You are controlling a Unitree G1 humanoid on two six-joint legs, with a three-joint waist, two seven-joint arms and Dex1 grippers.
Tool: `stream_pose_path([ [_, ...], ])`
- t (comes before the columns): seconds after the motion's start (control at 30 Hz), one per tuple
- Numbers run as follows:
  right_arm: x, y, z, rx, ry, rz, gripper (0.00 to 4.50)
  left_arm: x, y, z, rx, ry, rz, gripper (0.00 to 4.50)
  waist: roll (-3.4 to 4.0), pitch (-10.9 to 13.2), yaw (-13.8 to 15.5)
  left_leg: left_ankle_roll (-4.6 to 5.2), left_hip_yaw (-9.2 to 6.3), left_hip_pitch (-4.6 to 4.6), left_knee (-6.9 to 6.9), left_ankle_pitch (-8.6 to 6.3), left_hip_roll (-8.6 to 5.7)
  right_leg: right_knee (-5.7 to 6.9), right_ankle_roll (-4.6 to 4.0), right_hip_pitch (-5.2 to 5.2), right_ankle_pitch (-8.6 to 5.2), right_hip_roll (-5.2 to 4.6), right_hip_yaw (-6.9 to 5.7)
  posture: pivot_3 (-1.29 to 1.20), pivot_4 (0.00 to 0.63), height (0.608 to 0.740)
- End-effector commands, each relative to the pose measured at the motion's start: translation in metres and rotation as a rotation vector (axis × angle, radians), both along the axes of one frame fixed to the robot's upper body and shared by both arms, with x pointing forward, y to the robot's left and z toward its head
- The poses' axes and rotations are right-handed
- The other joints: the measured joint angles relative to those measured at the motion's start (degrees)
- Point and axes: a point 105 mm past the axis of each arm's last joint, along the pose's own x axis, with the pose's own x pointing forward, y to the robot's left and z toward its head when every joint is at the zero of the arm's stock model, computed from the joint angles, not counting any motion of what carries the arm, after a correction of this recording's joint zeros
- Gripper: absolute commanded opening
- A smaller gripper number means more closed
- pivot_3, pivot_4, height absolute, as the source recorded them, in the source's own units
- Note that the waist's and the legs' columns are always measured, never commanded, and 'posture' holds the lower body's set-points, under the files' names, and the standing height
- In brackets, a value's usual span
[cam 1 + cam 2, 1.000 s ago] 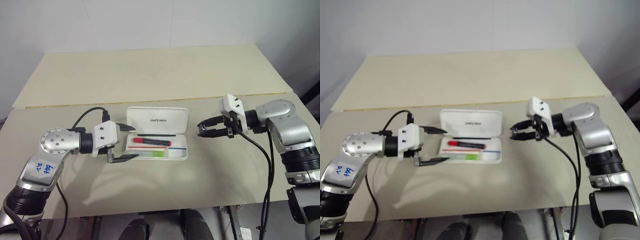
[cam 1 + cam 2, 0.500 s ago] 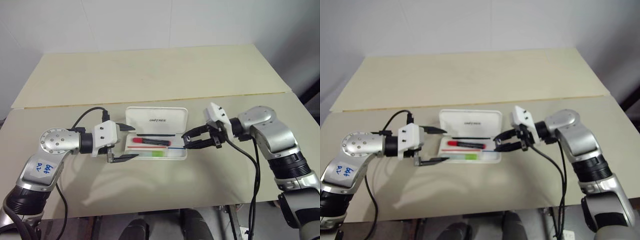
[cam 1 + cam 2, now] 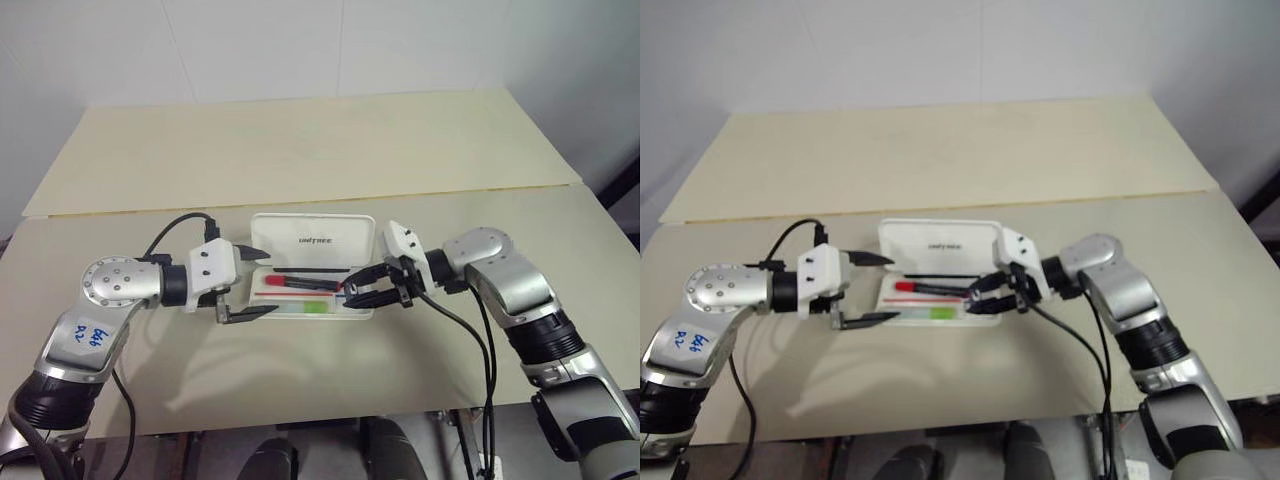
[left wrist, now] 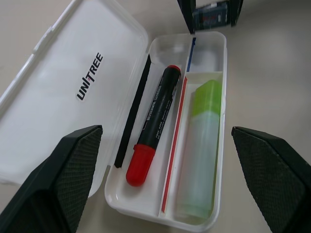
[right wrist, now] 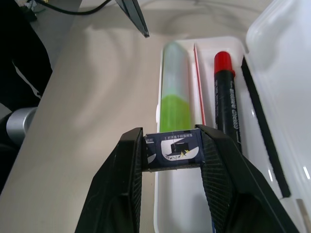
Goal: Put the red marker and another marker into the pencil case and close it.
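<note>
Beige table (image 3: 300,150), open pencil case (image 4: 58,97) lid printed "UNITREE"

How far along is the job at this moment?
Done: the red marker and the green highlighter lie in the pencil case. In hand: the right gripper holds a small dark block over the tray. Left: closing the lid, which stands open; the left gripper is open.
</note>
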Motion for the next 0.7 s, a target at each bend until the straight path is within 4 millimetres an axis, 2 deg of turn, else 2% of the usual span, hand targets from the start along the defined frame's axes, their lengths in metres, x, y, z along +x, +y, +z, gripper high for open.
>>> stream_pose_path([
  [0.03, 0.000, 0.001, -0.003, 0.000, -0.016, 0.006, 1.34, 0.000, -0.005, 0.012, -0.003, -0.051, -0.021, 4.50, 0.00, 0.0, 0.0, 0.00, 0.00, 0.00, 0.01, 0.00, 0.00, 0.01, 0.00, 0.00, 0.01, 0.00, 0.00, 0.00, 0.150, 0.740],
  [0.33, 0.004, -0.004, -0.021, -0.032, -0.005, -0.015, 1.34, 0.003, -0.008, 0.016, -0.006, -0.059, -0.027, 4.50, 0.00, 0.0, -0.1, 0.00, 0.01, -0.01, 0.10, 0.00, -0.01, 0.04, -0.01, 0.01, 0.04, 0.01, 0.00, 0.00, 0.150, 0.740],
  [0.6, 0.007, -0.007, -0.029, -0.045, 0.007, -0.032, 1.34, 0.004, -0.009, 0.018, -0.004, -0.063, -0.030, 4.50, -0.01, 0.0, 0.0, 0.00, 0.00, -0.01, 0.20, 0.00, -0.01, 0.12, -0.01, 0.01, 0.05, 0.01, 0.02, 0.00, 0.150, 0.740],
  [0.63, 0.008, -0.007, -0.029, -0.045, 0.006, -0.034, 2.06, 0.004, -0.009, 0.018, -0.003, -0.063, -0.031, 4.50, -0.01, 0.0, 0.0, 0.00, -0.01, 0.00, 0.22, 0.00, -0.01, 0.13, -0.02, 0.01, 0.05, 0.01, 0.02, 0.00, 0.150, 0.740],
  [0.7, 0.009, -0.007, -0.030, -0.046, 0.008, -0.041, 2.62, 0.004, -0.009, 0.019, -0.003, -0.063, -0.031, 4.50, -0.01, 0.0, -0.1, 0.00, -0.01, -0.01, 0.25, 0.00, -0.01, 0.15, -0.02, 0.02, 0.05, 0.01, 0.02, 0.00, 0.150, 0.740],
])
